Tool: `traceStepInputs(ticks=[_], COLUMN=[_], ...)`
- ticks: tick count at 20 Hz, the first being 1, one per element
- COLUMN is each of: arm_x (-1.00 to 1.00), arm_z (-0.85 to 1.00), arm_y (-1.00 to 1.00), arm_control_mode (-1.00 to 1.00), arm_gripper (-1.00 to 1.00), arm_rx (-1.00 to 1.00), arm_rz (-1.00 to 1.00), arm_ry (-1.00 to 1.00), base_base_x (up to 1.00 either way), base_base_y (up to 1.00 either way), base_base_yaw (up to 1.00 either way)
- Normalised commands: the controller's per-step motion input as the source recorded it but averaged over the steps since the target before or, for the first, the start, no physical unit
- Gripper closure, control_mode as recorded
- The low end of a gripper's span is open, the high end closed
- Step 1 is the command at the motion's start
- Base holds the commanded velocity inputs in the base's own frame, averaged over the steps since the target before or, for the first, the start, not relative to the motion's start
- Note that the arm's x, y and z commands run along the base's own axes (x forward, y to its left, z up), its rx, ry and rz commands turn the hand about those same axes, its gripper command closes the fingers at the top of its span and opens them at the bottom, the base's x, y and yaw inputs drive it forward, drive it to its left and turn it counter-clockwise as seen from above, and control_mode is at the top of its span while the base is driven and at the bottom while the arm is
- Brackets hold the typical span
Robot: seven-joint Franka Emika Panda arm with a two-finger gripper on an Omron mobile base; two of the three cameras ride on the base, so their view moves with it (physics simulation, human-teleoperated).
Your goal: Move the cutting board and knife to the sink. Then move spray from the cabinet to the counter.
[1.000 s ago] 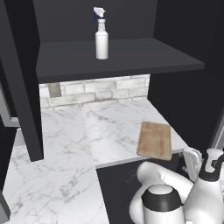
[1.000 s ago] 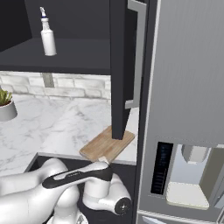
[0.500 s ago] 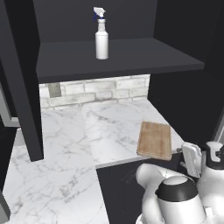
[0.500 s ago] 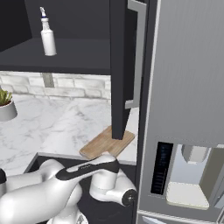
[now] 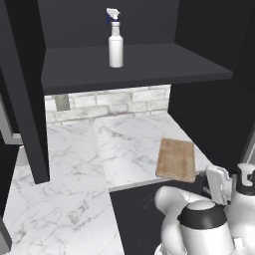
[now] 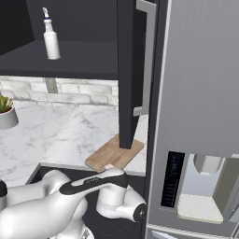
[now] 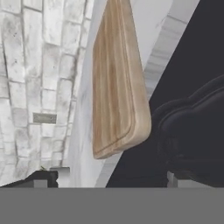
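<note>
The rectangular light-brown wooden cutting board with rounded corners (image 5: 176,159) lies flat on the white grey-veined marble counter (image 5: 124,144) at the front edge, hard by the counter's right end, one short end overhanging the lip a little. Long axis runs front-to-back, from that edge toward the pale brick back wall (image 5: 109,102). In the hand view the board (image 7: 116,78) sits straight ahead of the two-finger gripper (image 7: 111,177), near short end closest and its broad face in view, so my read is the approach goes along the grain, from in front of and below the counter edge. The gripper's jaws stand fully spread, nothing between them, clear of the board. The camera is rolled, so the board looks upright there; it isn't. The white arm (image 6: 93,186) is low in front of the black base cabinets. Can't make out the knife. The slim white spray bottle with the dark blue nozzle (image 5: 115,42) stands upright on the matte black cabinet shelf (image 5: 144,67), well above and behind the board: later step.
</note>
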Motion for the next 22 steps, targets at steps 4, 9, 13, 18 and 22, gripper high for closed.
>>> traceStepInputs(ticks=[4, 9, 13, 18, 22], arm_x=[0.0, 0.09, 0.21, 0.29, 0.23], arm_z=[0.0, 0.0, 0.0, 0.0, -0.03], arm_y=[0.17, 0.22, 0.13, 0.01, 0.0], arm_control_mode=[-1.0, -1.0, -1.0, -1.0, -1.0], arm_gripper=[-1.0, -1.0, -1.0, -1.0, -1.0], arm_rx=[0.0, 0.0, 0.0, 0.0, 0.0], arm_rz=[0.0, 0.0, 0.0, 0.0, 0.0], arm_ry=[0.0, 0.0, 0.0, 0.0, 0.0], base_base_x=[0.0, 0.0, 0.0, 0.0, 0.0], base_base_y=[0.0, 0.0, 0.0, 0.0, 0.0], base_base_yaw=[0.0, 0.0, 0.0, 0.0, 0.0])
